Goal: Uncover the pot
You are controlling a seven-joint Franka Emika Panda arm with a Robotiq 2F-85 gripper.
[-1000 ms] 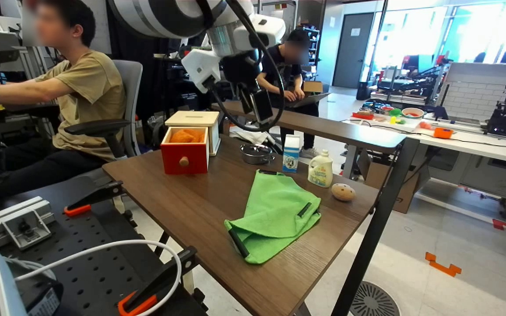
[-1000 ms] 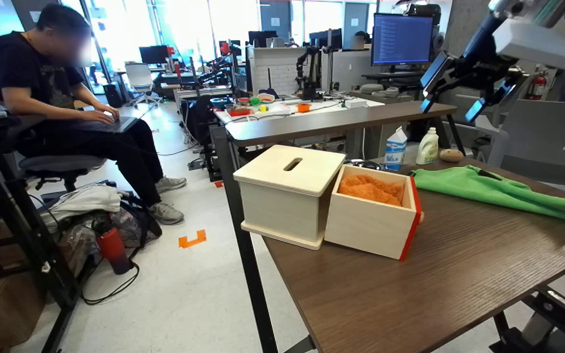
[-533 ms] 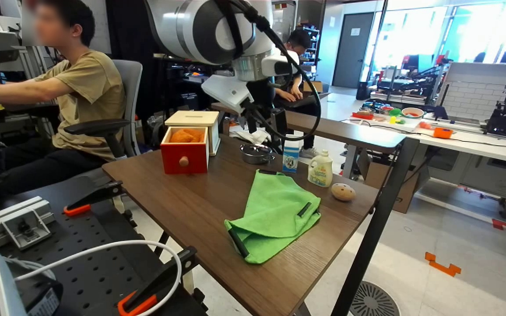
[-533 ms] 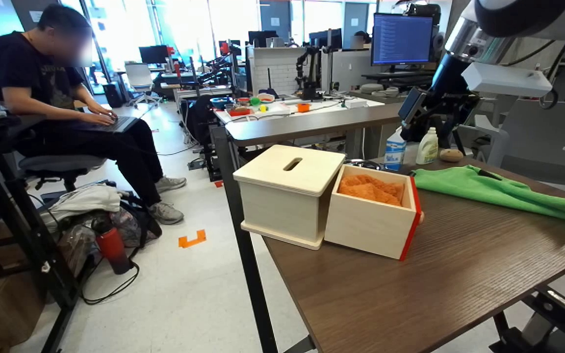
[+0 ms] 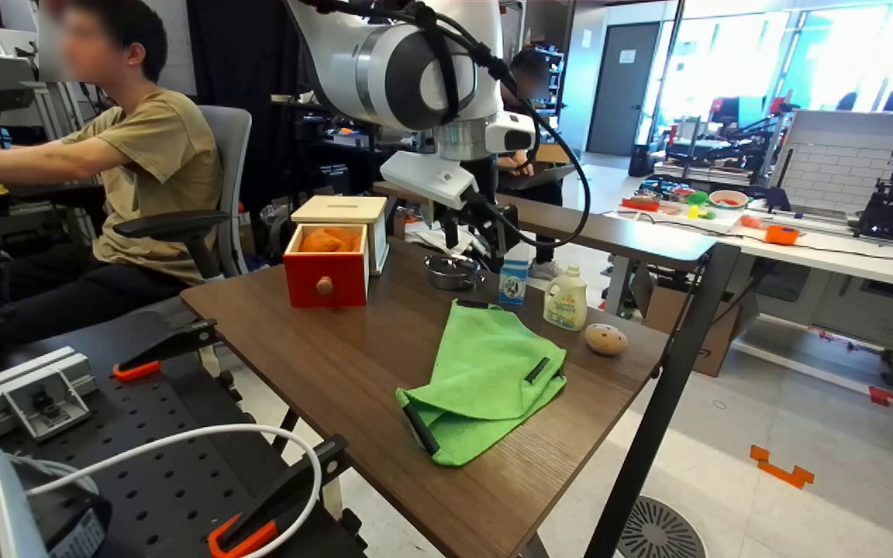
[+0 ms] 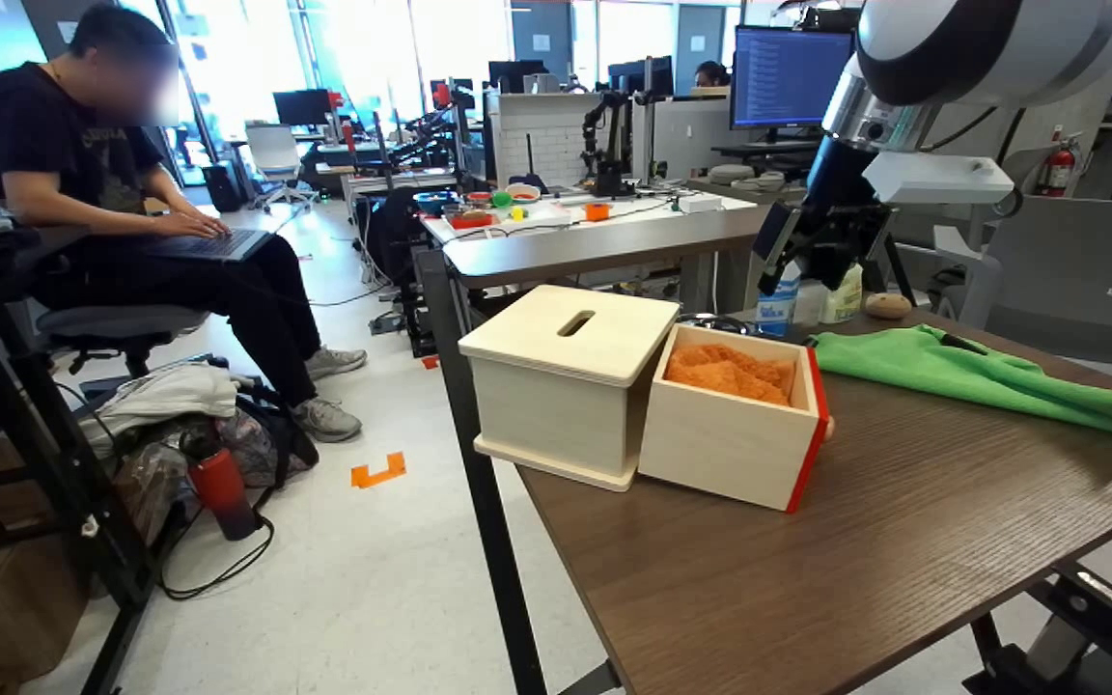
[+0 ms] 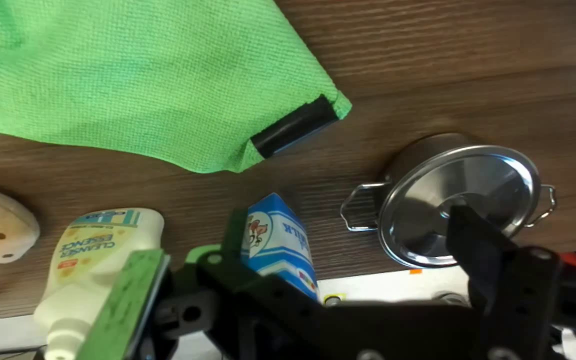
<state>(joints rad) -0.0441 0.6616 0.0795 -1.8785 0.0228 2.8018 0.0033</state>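
Observation:
The small silvery metal pot (image 5: 450, 273) stands on the brown table near its back edge. In the wrist view the pot (image 7: 420, 155) carries its round metal lid (image 7: 413, 220), with a small knob at the middle. In an exterior view the pot (image 6: 710, 320) is mostly hidden behind the wooden box. My gripper (image 5: 474, 246) is open and empty, above the back of the table near the pot and the milk carton. In the wrist view the gripper (image 7: 348, 220) has its fingers wide apart; one overlaps the lid, the other the cleanser bottle.
A blue and white milk carton (image 7: 280, 240) stands beside the pot. A pale cleanser bottle (image 5: 567, 301), a potato-like object (image 5: 606, 339) and a green cloth (image 5: 485, 372) lie nearby. The red-fronted drawer (image 5: 303, 279) and wooden box (image 6: 556, 405) stand to one side. A raised shelf (image 5: 609, 232) runs behind.
My gripper has come down towards the table and moved across towards the pot and milk carton. It was open earlier too. The objects on the table have not moved.

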